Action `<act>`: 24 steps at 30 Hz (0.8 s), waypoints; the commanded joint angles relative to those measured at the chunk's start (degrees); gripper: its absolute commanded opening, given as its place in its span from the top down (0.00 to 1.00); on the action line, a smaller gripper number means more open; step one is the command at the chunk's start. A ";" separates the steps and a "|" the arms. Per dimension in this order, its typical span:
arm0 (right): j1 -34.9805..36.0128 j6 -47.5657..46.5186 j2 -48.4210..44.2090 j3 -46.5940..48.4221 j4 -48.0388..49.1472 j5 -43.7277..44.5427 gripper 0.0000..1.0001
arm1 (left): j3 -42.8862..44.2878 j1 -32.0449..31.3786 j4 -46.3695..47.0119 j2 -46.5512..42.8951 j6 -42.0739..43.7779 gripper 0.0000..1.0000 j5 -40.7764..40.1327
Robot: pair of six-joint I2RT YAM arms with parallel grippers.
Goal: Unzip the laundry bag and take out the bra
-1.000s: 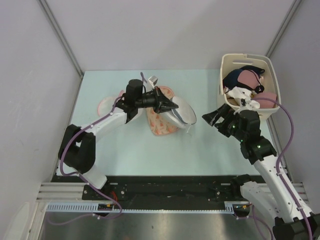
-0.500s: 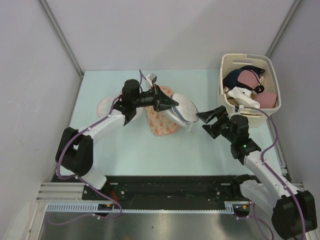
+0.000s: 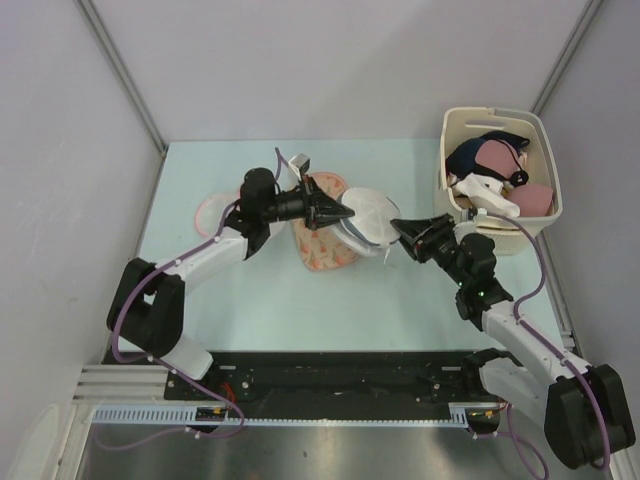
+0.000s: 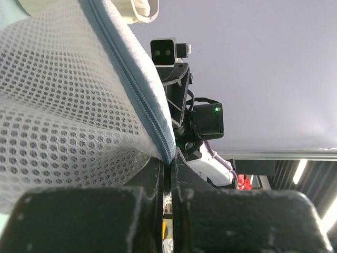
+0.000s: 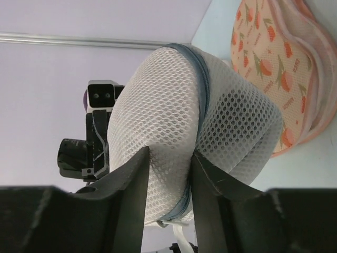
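Observation:
The white mesh laundry bag hangs lifted above the middle of the table. Its blue-grey zipper is closed along the seam. My left gripper is shut on that zipper seam at the bag's left end, where its fingertips pinch the edge. My right gripper has come in from the right. Its two fingers are on both sides of the mesh bulge beside the zipper, and my right gripper is still closing on the bag. The bra is hidden inside the bag.
A peach flower-patterned padded piece lies on the table under the bag and also shows in the right wrist view. A pale pink piece lies at the left. A cream basket of garments stands at the back right.
My right gripper moved left from near the basket to the bag and is now closing its wide-open jaws on the mesh. The left gripper, still holding the bag, drifted slightly left.

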 commanded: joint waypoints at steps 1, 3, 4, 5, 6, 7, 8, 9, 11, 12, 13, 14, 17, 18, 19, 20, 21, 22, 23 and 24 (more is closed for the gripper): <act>1.10 1.28 -0.71 0.12 4.83 0.68 0.65 | -1.20 -0.07 4.74 -2.44 -0.70 1.00 2.05; 1.10 0.67 -2.03 0.12 2.82 2.00 0.87 | -1.29 0.02 3.86 -2.44 0.44 1.00 1.96; 1.19 0.23 -2.81 0.12 1.94 2.53 0.95 | -1.46 0.02 3.34 -2.27 1.93 1.00 2.05; 1.01 -0.12 -3.87 0.21 1.14 3.05 0.97 | -1.64 0.02 2.37 -2.09 2.64 1.00 1.96; 0.92 -0.47 -4.66 0.21 -0.43 4.02 0.99 | -1.81 0.02 2.01 -1.92 3.43 1.00 1.96; 0.92 -1.61 -5.28 0.29 -1.58 4.55 1.00 | -1.64 0.11 1.32 -1.57 5.96 1.00 2.05; 1.01 -2.84 -5.80 1.95 -3.68 4.90 1.00 | -1.55 0.11 -1.13 -1.04 7.81 1.00 2.05; 0.92 -4.41 -5.98 4.23 -12.31 6.04 1.00 | -0.85 0.11 -2.37 -0.95 9.83 0.86 1.88; 1.19 -8.64 -5.20 8.10 -21.06 7.27 1.00 | 0.55 0.02 -12.14 -1.56 19.92 0.50 0.13; 1.36 -9.08 -4.41 10.29 -25.45 7.97 1.00 | 2.91 0.02 -16.23 -1.91 24.48 0.20 -1.19; 1.36 -9.44 -4.14 10.75 -27.76 8.24 1.00 | 4.50 -0.07 -21.06 -2.26 35.23 0.10 -4.16; 1.36 -9.35 -3.88 11.10 -29.35 8.59 1.00 | 6.34 -0.16 -28.67 -2.79 40.38 0.03 -14.02; 1.27 -9.96 -1.34 12.24 -34.18 9.30 1.00 | 4.54 -5.23 -34.04 -7.87 56.93 0.00 -36.90; 1.27 -9.97 -0.54 12.25 -35.59 9.73 1.00 | 0.08 -8.13 -30.20 -10.24 59.40 0.00 -44.28; 1.27 -9.97 0.59 12.33 -36.21 9.65 1.00 | -1.45 -8.59 -28.07 -11.13 59.68 0.00 -43.31; 1.19 -9.62 0.87 12.34 -37.00 9.83 1.00 | -5.90 -8.68 -25.26 -12.10 58.81 0.00 -40.34; 1.01 -9.53 1.22 12.34 -37.18 10.09 1.00 | -8.03 -8.94 -16.71 -14.37 58.02 0.00 -36.14; 0.92 -9.35 1.57 12.25 -37.36 10.00 1.00 | -9.71 -9.38 -14.19 -15.18 57.75 0.00 -35.14; 0.75 -9.35 1.75 12.33 -37.01 10.00 1.00 | -11.55 -9.91 -12.16 -15.97 58.62 0.00 -34.78; 0.57 -9.35 1.84 12.34 -36.92 9.48 1.00 | -12.00 -11.39 -11.18 -16.41 59.85 0.00 -33.47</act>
